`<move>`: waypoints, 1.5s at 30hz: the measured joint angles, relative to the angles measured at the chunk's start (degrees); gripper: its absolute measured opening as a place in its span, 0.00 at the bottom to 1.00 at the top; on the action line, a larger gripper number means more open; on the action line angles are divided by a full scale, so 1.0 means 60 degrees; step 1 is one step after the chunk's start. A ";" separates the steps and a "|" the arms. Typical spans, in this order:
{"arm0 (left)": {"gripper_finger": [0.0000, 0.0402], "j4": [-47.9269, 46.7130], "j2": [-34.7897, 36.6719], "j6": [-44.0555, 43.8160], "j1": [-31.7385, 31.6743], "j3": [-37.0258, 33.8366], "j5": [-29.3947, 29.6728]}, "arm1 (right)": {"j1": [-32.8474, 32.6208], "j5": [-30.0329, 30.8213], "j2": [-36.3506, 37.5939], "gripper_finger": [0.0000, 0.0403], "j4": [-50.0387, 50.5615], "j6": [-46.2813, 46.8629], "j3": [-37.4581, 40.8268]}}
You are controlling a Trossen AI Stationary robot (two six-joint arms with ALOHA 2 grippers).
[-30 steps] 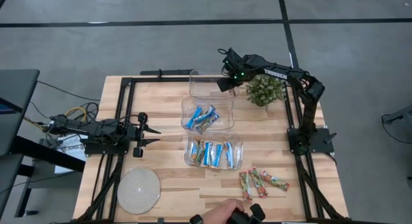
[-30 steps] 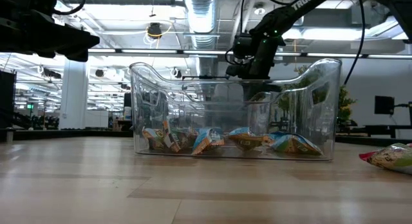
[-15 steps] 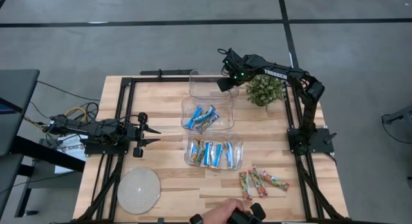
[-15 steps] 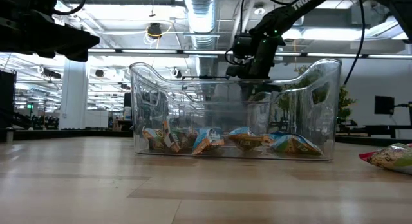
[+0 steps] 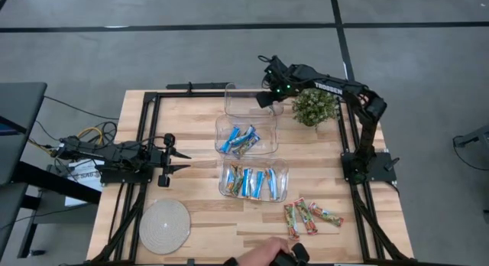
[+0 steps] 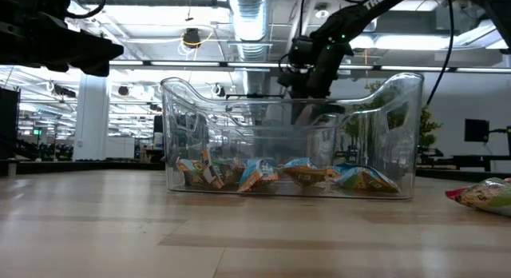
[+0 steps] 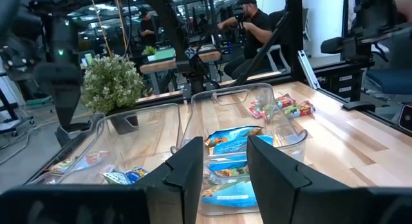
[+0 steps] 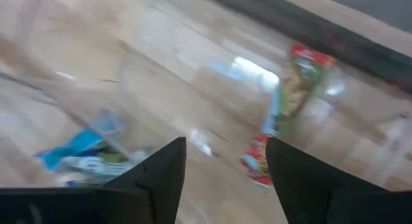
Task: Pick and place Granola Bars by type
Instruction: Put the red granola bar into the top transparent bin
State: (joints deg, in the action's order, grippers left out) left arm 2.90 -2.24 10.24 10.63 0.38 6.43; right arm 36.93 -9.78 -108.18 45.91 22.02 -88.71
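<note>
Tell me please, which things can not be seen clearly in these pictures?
- Far bin: high view, the right gripper covers its corner; contents unclear.
- Red-green-orange bar: right wrist view, blurred; label unreadable.
- Loose bars: high view, too small to read.
- A person's hand: high view, cut by the bottom edge.
- Left gripper: left wrist view, base cut by the bottom edge.

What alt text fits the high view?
Right hand hovers open over the farthest of three clear bins; the nearer two hold blue-wrapped granola bars. Three red-green bars lie loose on the table; left hand waits aside.
</note>
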 joint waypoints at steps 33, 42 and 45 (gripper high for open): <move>0.28 0.0000 0.0000 -0.0051 -0.0002 0.0000 -0.0002 | -0.4578 -0.0621 0.3846 0.45 -0.0027 0.0484 -0.0004; 0.28 0.0000 0.0000 -0.0021 -0.0001 0.0000 0.0000 | -0.6843 -0.0604 0.4401 0.45 0.0058 0.0477 -0.0004; 0.28 0.0000 0.0000 -0.0004 -0.0003 0.0000 0.0000 | -0.7564 -0.0606 0.4539 0.45 0.0062 0.0477 -0.0004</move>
State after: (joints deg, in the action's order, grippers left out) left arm 2.89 -2.24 10.21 10.61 0.38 6.42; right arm -8.46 -13.42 -80.94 46.28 24.88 -88.73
